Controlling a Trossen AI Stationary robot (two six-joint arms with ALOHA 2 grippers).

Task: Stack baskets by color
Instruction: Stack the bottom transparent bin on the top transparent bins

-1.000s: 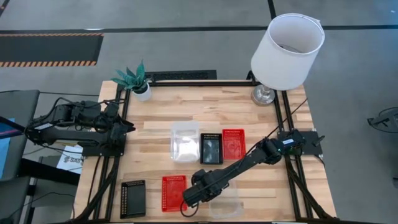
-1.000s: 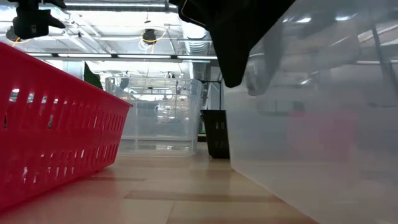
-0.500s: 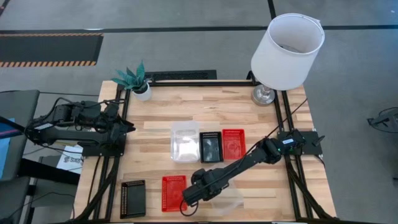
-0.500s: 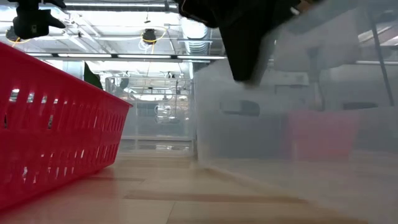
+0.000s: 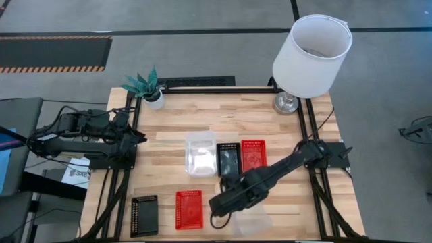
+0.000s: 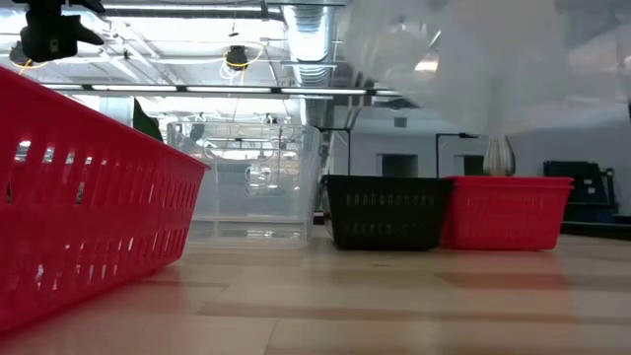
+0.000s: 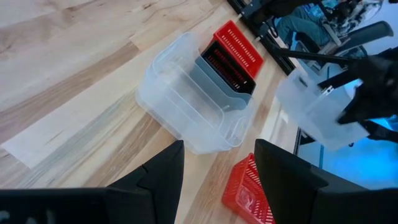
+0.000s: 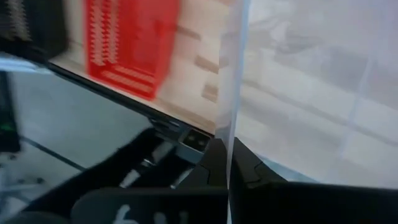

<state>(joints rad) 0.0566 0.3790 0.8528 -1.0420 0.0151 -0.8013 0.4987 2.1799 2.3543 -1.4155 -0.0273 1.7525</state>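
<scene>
Right tool (image 5: 226, 210): closed tight on the thin wall of a clear basket (image 5: 251, 219), which is held lifted and tilted above the near edge of the desk (image 5: 169, 128); in the low view the basket (image 6: 493, 69) is seen clear of the surface.

Left tool (image 7: 217, 180): held partly open and empty, parked at the left edge of the desk, well apart from the baskets.

Middle row, side by side and touching: clear stack (image 5: 200, 154), black basket (image 5: 229, 160), red basket (image 5: 254, 155).

Near row: black basket at the left corner (image 5: 144, 215), red basket beside it (image 5: 189, 209), the two apart.

Other items: potted plant (image 5: 147, 87) at the far left corner; lamp (image 5: 310, 57) with white shade at the far right corner.
</scene>
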